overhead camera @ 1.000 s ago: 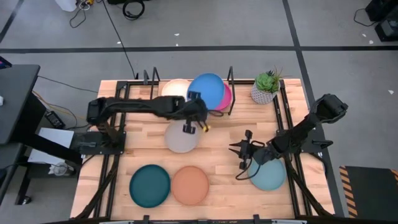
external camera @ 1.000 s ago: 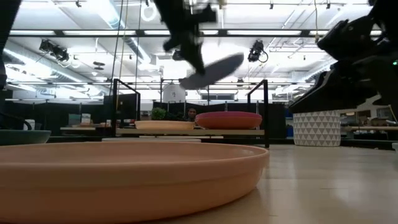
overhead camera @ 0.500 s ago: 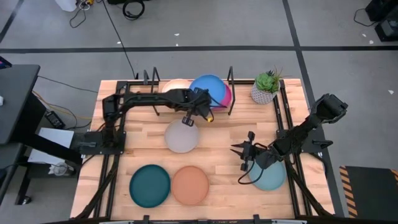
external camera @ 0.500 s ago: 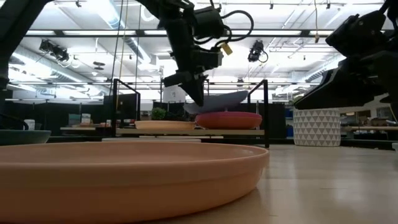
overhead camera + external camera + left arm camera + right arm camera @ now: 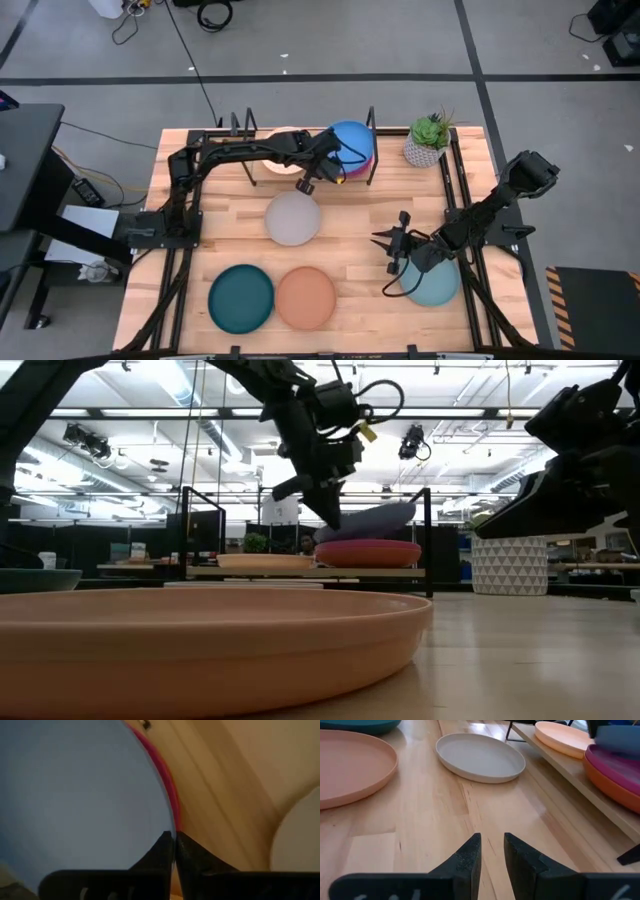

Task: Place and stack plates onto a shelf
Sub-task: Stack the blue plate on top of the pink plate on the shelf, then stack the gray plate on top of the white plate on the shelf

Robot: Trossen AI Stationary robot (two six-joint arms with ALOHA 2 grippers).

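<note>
The blue plate [image 5: 352, 138] hangs tilted over the pink plate [image 5: 367, 162] at the shelf's [image 5: 250, 571] right end, held by my left gripper [image 5: 328, 168], which is shut on it. An orange plate [image 5: 612, 787] lies beneath the pink one. The cream plate [image 5: 282, 146] rests flat on the shelf's left half. On the table lie the grey plate [image 5: 292, 218], the dark teal plate [image 5: 240, 297], the tan plate [image 5: 306, 297] and the light blue plate [image 5: 434, 284]. My right gripper [image 5: 383, 243] hovers open, right of the grey plate. My left gripper pinches the blue plate's rim [image 5: 169, 822] between its two fingers, on the plate's near-left side, coming slanting down from the table's left. The plate is tilted, held edge low [image 5: 325, 536] and far edge higher. I cannot tell whether it touches the pink plate [image 5: 368, 552].
Thin black upright frames [image 5: 370, 125] stand at both shelf ends. A potted plant [image 5: 428, 140] in a white patterned pot sits right of the shelf. Black rails [image 5: 458, 200] run along the table's sides. Bare wood lies between the grey plate and my right gripper.
My left gripper has carried the blue plate toward the far edge and down to the shelf's right end. The plate has gone from high and steeply tilted to low over the pink plate, still tilted.
</note>
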